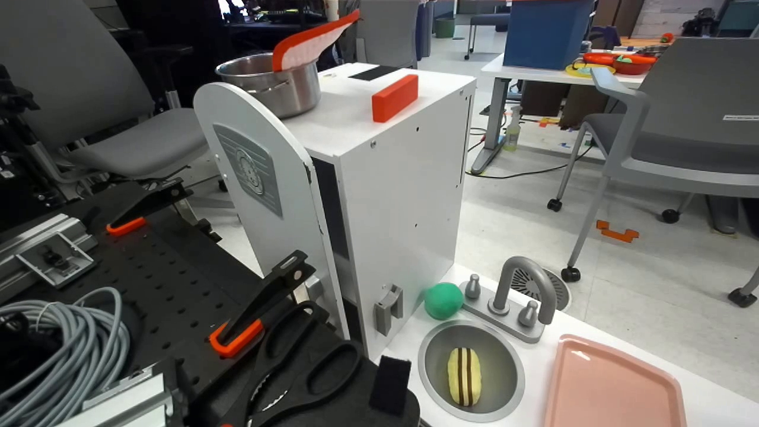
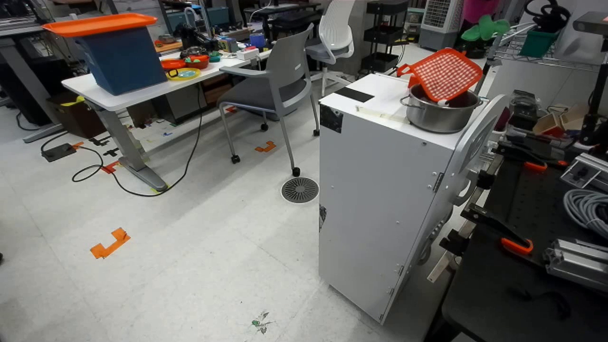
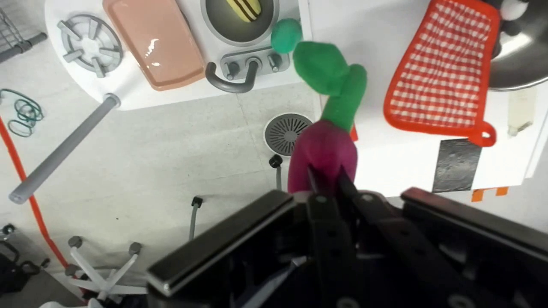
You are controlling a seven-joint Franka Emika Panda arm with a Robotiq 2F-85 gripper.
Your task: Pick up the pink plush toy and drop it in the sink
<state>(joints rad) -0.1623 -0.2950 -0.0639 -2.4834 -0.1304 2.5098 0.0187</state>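
The pink plush toy [image 3: 323, 143] is magenta with a green leafy top and shows in the wrist view. My gripper [image 3: 327, 171] is shut on its lower part, with a fingertip pressed into each side. In that view the toy overlaps the cabinet's edge and the floor, apart from the sink. The sink [image 1: 498, 385] is a round grey basin with a yellow, brown-striped soft thing lying in it. It also shows at the top of the wrist view [image 3: 220, 23]. The gripper is out of view in both exterior views, but the toy shows at the top right of the second.
The grey faucet [image 1: 522, 284] arches beside the sink, and a green ball [image 1: 443, 300] sits between it and the tall white cabinet [image 1: 403, 207]. A pink tray [image 1: 616, 385] lies beside the sink. A pot [image 2: 439, 114] with a red-checked mitt [image 2: 446, 73] and a red block [image 1: 394, 98] stand on the cabinet.
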